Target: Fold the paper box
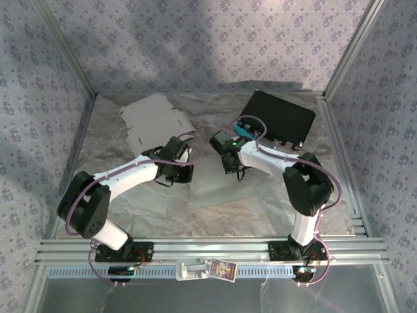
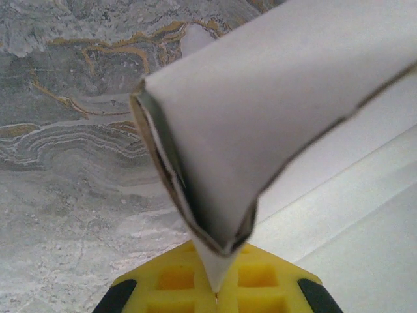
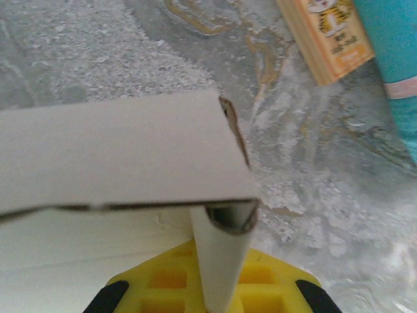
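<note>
1. A flat white cardboard sheet with cut notches [image 1: 156,120] lies on the crinkly silver table cover [image 1: 130,208]. It is behind and to the left of the half-folded white paper box [image 1: 218,186], and apart from it.
2. The left gripper [image 1: 187,173] is at the left side of the white paper box. In the left wrist view, the left gripper [image 2: 215,297] has its yellow jaws pressed together on a thin paper edge of the box. A folded flap [image 2: 260,117] rises up from that edge and curls open like a pocket.
3. The white paper box sits in the middle of the table cover, between the two arms. Its wide flat part lies on the cover.
4. A small colourful card [image 1: 223,268] rests on the metal rail in front of the box, well apart from it.
5. The right gripper [image 1: 231,168] is at the back right corner of the box. In the right wrist view, the right gripper [image 3: 215,290] has its yellow jaws pinched on an upright strip of the box. A flat flap [image 3: 117,156] lies across the top of that strip.
6. A small orange box with a tiger picture [image 3: 326,36] lies behind and to the right of the white paper box.
7. A teal thing with a pink band [image 3: 391,52] lies just beside the orange box.
8. A flat black case [image 1: 279,117] lies farthest to the right, behind the white paper box.
</note>
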`<control>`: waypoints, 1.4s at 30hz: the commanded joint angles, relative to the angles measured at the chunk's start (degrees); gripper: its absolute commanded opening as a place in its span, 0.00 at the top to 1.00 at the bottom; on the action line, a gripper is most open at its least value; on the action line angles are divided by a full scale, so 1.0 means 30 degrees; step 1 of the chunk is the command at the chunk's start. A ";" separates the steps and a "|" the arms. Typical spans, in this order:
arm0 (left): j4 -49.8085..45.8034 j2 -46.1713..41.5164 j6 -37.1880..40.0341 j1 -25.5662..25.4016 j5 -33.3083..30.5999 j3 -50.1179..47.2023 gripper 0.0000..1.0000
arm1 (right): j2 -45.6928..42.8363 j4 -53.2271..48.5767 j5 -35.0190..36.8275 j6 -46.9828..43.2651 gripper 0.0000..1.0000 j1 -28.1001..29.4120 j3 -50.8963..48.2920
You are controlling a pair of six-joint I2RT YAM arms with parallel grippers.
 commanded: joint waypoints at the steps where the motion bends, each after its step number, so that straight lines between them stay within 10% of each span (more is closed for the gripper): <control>1: -0.0403 -0.0303 -0.0156 -0.0126 -0.0505 0.0570 1.00 | 0.2131 -0.6604 0.5170 0.4278 1.00 0.0535 0.1858; 15: 0.1396 -0.0224 -0.1572 0.0128 -0.0158 -0.0675 1.00 | -0.0071 -0.1851 0.2149 0.2056 1.00 0.1397 -0.0006; 23: 0.3781 0.0577 -0.2308 0.0524 0.0593 -0.1317 0.79 | -0.0652 -0.0922 0.1021 0.1646 1.00 0.1392 -0.1034; 42: 0.4987 0.0770 -0.2700 0.0494 0.0244 -0.2053 0.88 | -0.1278 -0.0477 0.1694 0.2161 1.00 0.1806 -0.1383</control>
